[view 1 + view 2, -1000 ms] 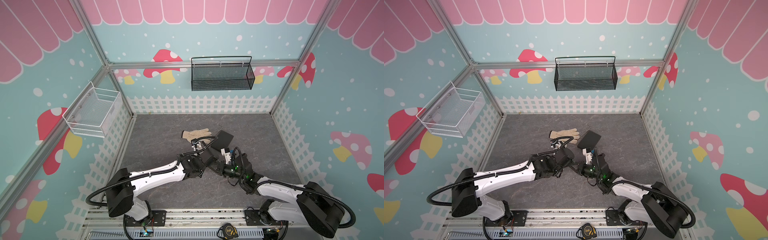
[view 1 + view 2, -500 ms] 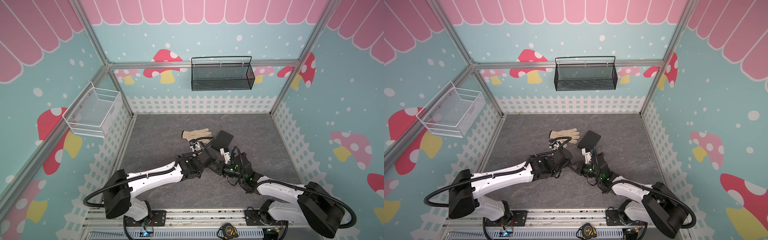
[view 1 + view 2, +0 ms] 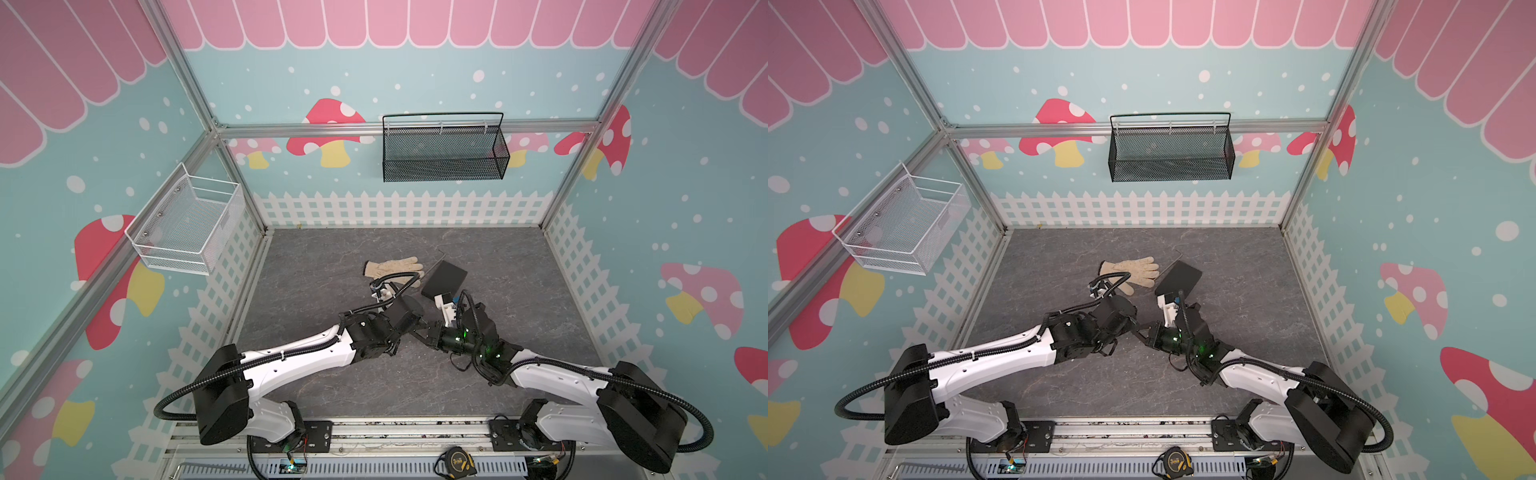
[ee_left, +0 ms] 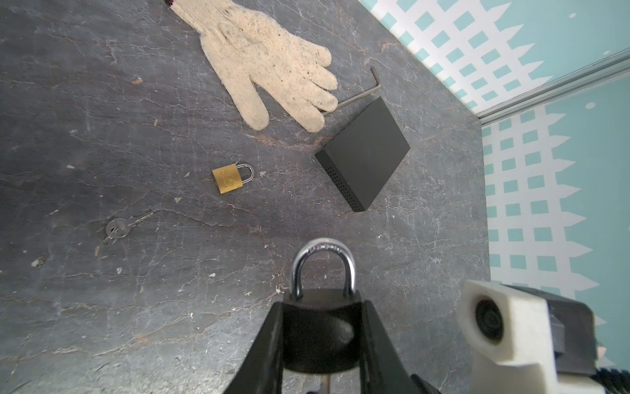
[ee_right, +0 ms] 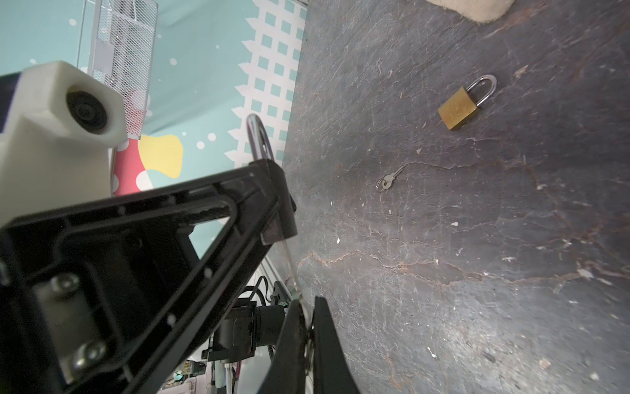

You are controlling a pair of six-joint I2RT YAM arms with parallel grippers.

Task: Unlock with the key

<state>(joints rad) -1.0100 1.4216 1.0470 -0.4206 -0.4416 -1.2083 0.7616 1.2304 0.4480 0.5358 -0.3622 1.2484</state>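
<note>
My left gripper [image 4: 322, 308] is shut on a black padlock [image 4: 320, 334], whose silver shackle [image 4: 322, 261] sticks out past the fingertips. My right gripper [image 5: 308, 327] is shut on a silver key [image 5: 291, 269]. The key's blade runs up to the base of the padlock [image 5: 258, 141], behind the left gripper's finger [image 5: 204, 218]. The keyhole is hidden, so I cannot tell how far the blade is in. In both top views the left gripper [image 3: 413, 326] [image 3: 1133, 324] and the right gripper [image 3: 430, 332] [image 3: 1148, 332] meet tip to tip above the middle of the table.
A small brass padlock [image 4: 227, 178] [image 5: 458, 109] and a loose small key [image 4: 117, 228] [image 5: 387, 182] lie on the grey table [image 3: 519, 291]. Farther back lie a cream glove [image 3: 392, 268], a black box [image 3: 444, 278] and an Allen key [image 4: 361, 92]. Wire baskets hang on the walls.
The left arm has shifted slightly. Both grips and the meeting of the two grippers look the same.
</note>
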